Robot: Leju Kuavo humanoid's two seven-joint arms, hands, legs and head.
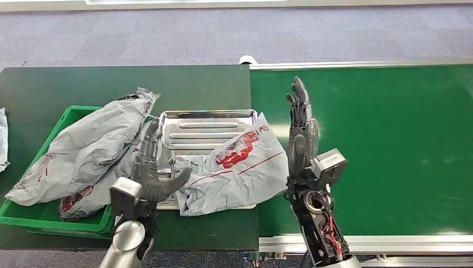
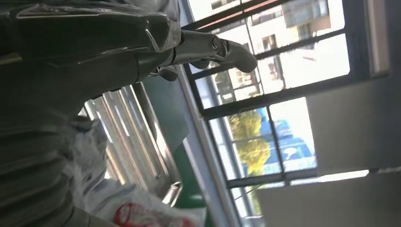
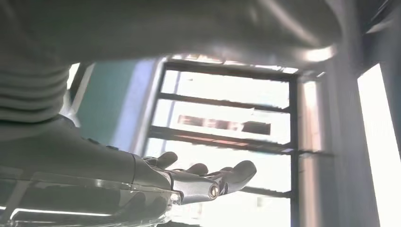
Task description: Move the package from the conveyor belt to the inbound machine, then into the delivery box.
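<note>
Dark green table [image 1: 83, 84] beside conveyor belt [image 1: 390, 139] — package [image 1: 240, 167] lies on the metal tray [image 1: 209, 124]. Left robot hand [image 1: 150, 167] spread, empty, at package's edge; right robot hand [image 1: 301, 128] flat, fingers straight, empty. Green bin [image 1: 33, 215] holds more bags.

Both arms are silver tubes near the bottom edge. The left hand [image 1: 149, 170] is dark grey with segmented fingers and a light grey boxy block at the wrist. The right hand [image 1: 303, 131] is the same grey, with a square grey module on its wrist, then an open black forearm frame showing red wires and a round metal ring.
</note>
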